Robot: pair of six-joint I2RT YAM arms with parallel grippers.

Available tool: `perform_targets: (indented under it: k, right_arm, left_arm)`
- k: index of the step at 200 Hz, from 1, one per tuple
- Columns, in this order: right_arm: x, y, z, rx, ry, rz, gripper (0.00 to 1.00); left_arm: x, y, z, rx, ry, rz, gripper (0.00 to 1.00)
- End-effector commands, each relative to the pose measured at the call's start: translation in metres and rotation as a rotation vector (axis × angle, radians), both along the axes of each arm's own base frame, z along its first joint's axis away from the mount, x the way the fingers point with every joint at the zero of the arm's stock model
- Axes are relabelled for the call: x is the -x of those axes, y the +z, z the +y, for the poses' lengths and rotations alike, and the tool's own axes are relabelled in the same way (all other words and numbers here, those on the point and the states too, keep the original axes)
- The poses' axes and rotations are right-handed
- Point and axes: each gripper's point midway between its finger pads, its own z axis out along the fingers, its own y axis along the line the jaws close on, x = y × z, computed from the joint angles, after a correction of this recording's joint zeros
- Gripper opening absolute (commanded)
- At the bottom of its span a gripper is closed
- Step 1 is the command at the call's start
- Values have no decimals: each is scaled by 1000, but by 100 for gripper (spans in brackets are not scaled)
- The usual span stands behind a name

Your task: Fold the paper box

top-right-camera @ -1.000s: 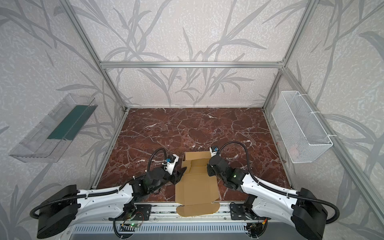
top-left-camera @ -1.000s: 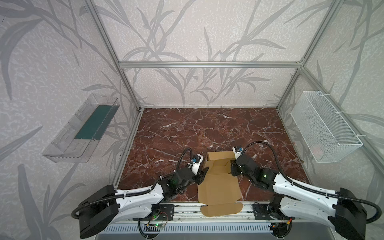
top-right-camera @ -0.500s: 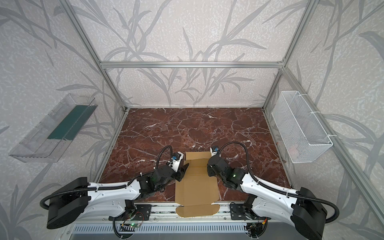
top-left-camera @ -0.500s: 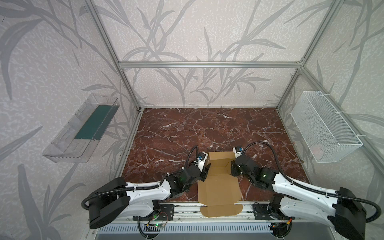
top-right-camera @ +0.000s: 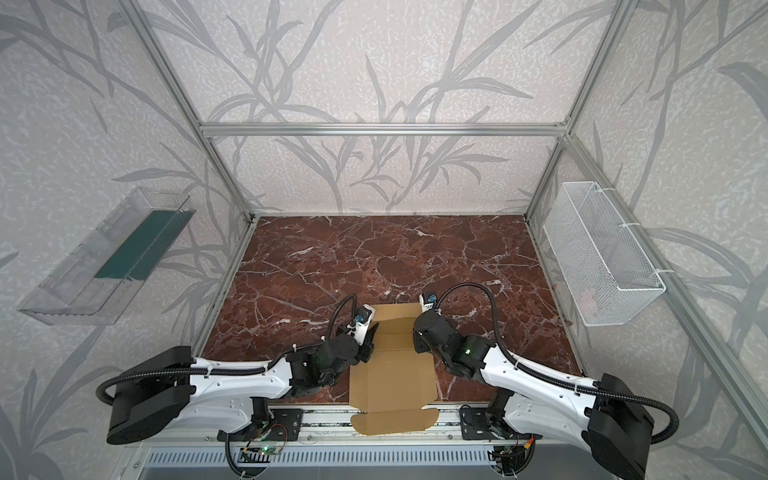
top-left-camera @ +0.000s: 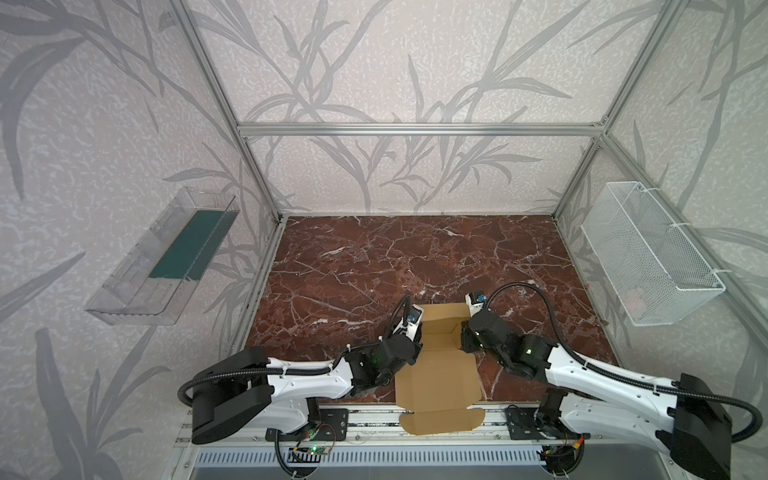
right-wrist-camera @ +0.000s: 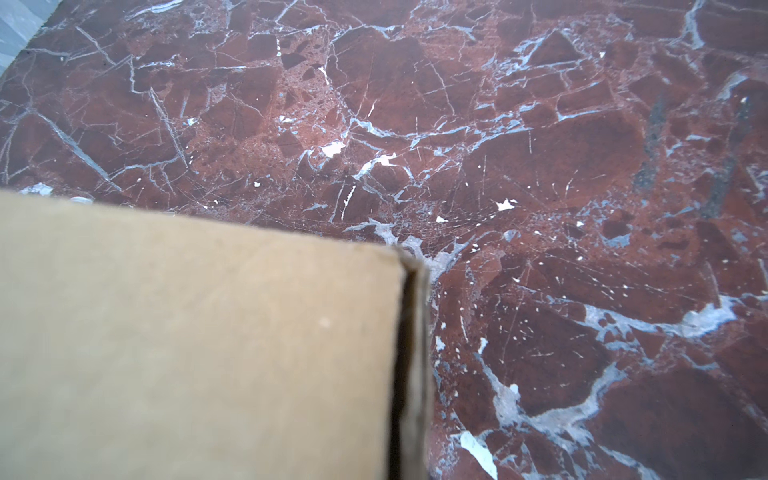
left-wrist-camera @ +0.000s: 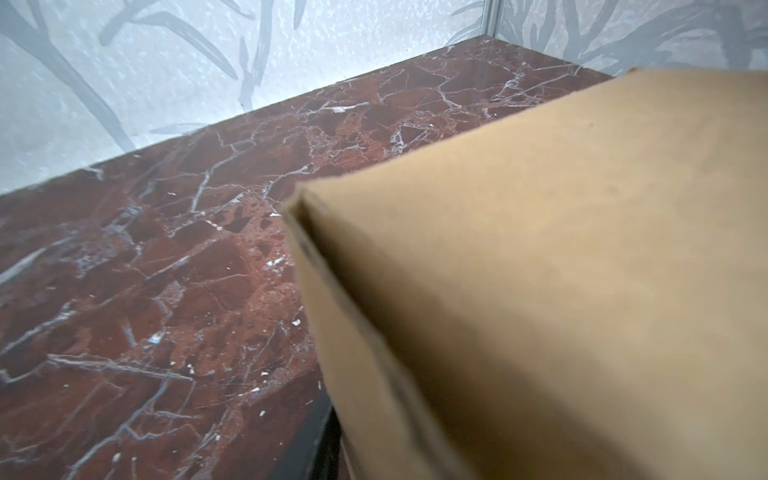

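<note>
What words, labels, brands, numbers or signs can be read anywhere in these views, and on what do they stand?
No readable text in any view.
Paper box: plain tan cardboard, no print in the top or wrist views.
Blue patch at the right arm's wrist: too small to tell whether it bears text.
Circuit board below the front rail: too small to read.

Both arms are wearing white shells between bulky black joints: the left arm (top-left-camera: 307, 376) in the lower left of the frame, the right arm (top-left-camera: 602, 378) in the lower right. A ribbed black cable (top-left-camera: 523, 291) is looping over each wrist. A green light (top-left-camera: 528, 351) is glowing on the right arm's black housing. White, blue-capped wrist cameras (top-left-camera: 477, 300) are sitting beside the black left gripper (top-right-camera: 371, 340) and right gripper (top-right-camera: 417, 343). Black base plates (top-left-camera: 330, 428) are anchoring them at the bottom edge.
</note>
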Motion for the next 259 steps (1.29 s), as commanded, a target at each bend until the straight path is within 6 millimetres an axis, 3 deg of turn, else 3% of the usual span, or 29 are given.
perform_targets:
  k: [1,83,118,171,259]
  right_arm:
    - [1,6,3,10,3,5,0]
    - [8,7,10,-18,5,19,0]
    - [10,10,16,-33,-6,33,0]
    - [13,9,16,-53,-12,41,0]
    - [13,7,14,-60,-16,43,17]
  left_arm:
    - [-7,14,3,-22,72,-53,28]
    - [-10,15,4,-68,134,-81,12]
    - [-13,19,0,-101,171,-118,0]
    - [-14,24,2,-81,234,-118,0]
    - [-10,31,1,-76,260,-120,0]
